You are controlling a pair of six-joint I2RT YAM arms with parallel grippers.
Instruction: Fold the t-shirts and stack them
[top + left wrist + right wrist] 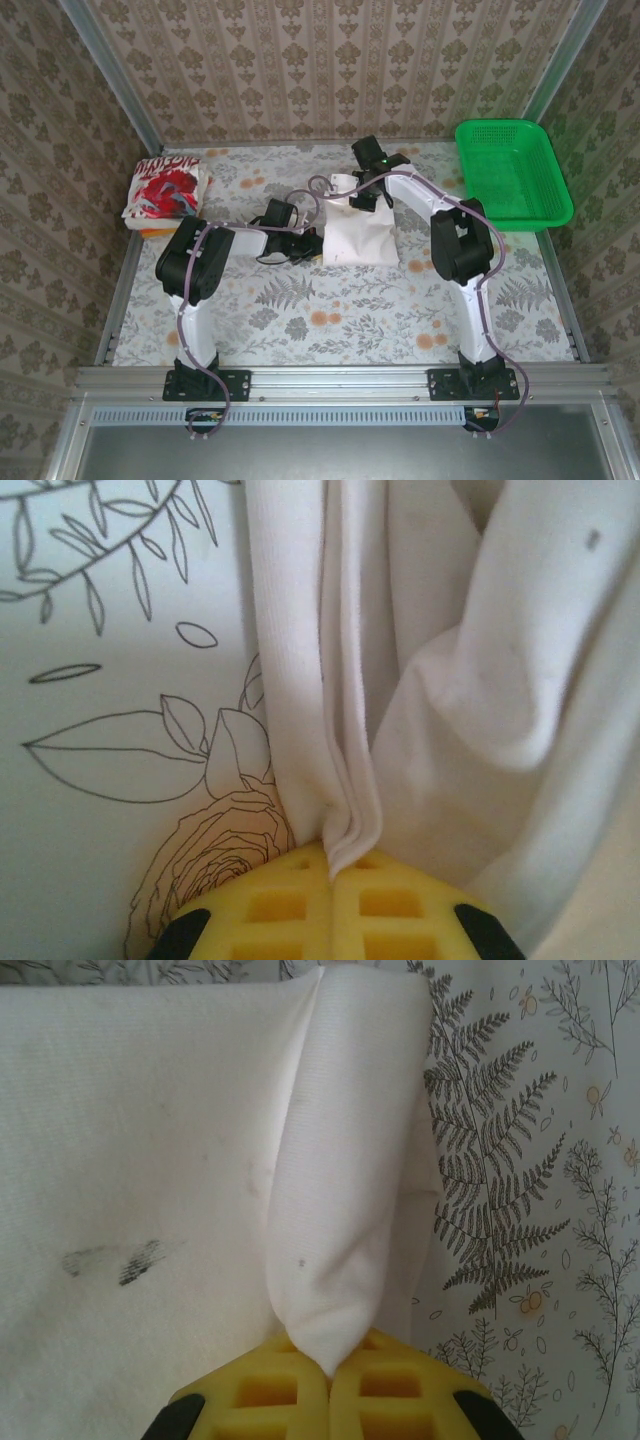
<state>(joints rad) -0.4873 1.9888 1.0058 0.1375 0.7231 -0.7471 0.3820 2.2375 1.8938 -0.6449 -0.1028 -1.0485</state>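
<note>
Both arms are the same build. L arm [197, 310] & R arm [470, 310] have white tube links w/ chunky black joint housings at elbow & wrist. Each stands on a black base plate [207, 383]. A thin pale purple cable [183, 335] runs outside the shell of each arm, looping loose near the joints. Small green light [381, 157] glows on R arm's wrist. L gripper [330, 895] & R gripper [328, 1380] have yellow pads w/ a grid of square recesses and black parts at the outer corners.
</note>
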